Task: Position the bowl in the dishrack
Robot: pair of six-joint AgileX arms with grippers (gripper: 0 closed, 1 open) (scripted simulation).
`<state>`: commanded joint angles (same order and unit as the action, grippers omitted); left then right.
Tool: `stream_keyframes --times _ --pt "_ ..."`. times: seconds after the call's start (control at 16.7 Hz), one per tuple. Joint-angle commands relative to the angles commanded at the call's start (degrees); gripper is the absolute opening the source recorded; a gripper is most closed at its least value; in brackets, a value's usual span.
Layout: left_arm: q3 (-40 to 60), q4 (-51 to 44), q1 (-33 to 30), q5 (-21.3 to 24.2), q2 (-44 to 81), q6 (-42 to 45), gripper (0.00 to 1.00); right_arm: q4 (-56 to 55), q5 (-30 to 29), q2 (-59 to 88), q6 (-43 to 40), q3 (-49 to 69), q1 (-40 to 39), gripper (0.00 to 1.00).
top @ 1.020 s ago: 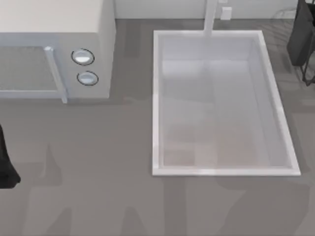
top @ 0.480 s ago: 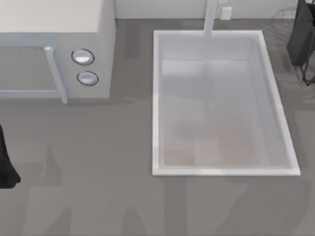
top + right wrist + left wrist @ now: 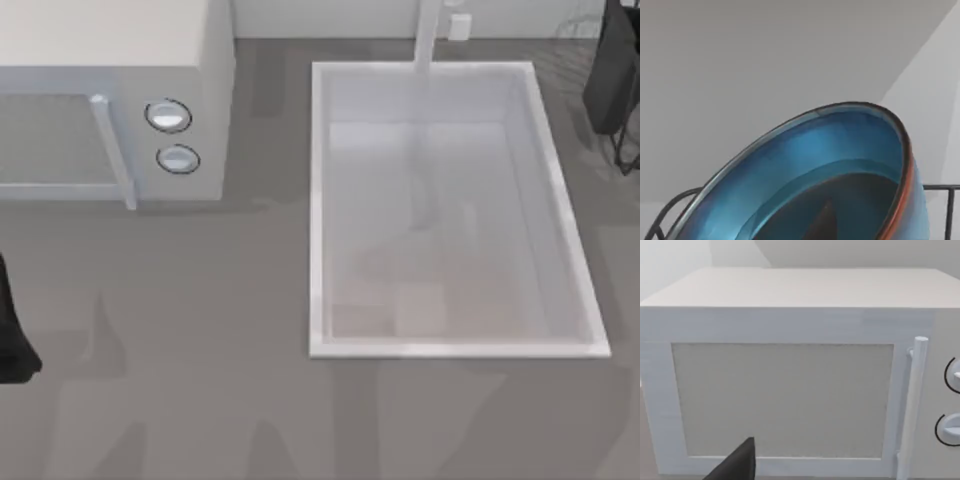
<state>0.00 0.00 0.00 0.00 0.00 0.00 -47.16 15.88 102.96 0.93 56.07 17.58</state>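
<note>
Bowl (image 3: 840, 170), glossy teal and judged rigid, slippery and breakable, is pictured tilted against the dishrack (image 3: 675, 202) wires at the right wrist, best gripped at its orange rim; whether any fingers are closed on it cannot be told.

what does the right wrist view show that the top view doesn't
Right wrist view alone: the bowl, glossy blue inside with a reddish rim line, tilted, with thin dark wires of the dishrack running behind it on both sides.

Top view alone: the white sink, the microwave at the left, the left arm parked at the left edge, and the right arm at the far right corner.

Both: the dishrack, seen in the top view as a few wires at the right edge, beside the right arm, and the grey surroundings.
</note>
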Motion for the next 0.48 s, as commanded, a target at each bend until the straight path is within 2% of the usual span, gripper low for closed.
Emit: stream_keyframes --times 0.12,0.48 --pt "0.0 0.0 0.0 0.0 0.0 0.0 1.0 0.0 0.0 0.0 0.0 0.0 0.0 0.98" --pt "0.0 0.0 0.0 0.0 0.0 0.0 1.0 0.0 0.0 0.0 0.0 0.0 0.0 1.0"
